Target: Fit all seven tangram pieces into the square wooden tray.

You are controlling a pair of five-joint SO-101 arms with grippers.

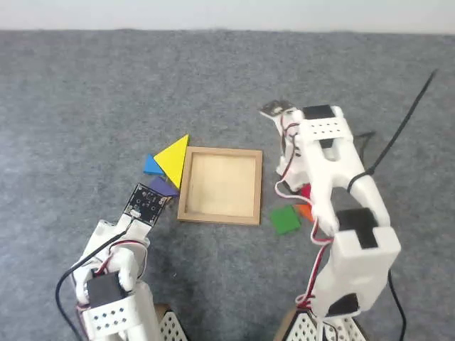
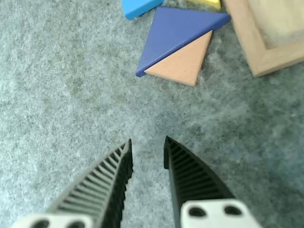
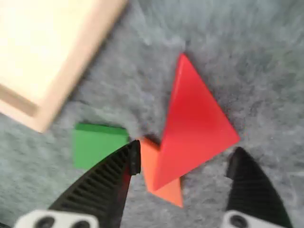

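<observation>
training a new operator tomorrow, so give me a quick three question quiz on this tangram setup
1. True or false: the wooden tray already holds a piece.
2. In the right wrist view, which piece shows between the open fingers of the right gripper? A. green square B. red triangle C. yellow triangle
3. Which gripper is closest to the dark blue triangle?

Key
1. False, the tray is empty.
2. B
3. The left gripper, open over the carpet just short of it.
</observation>
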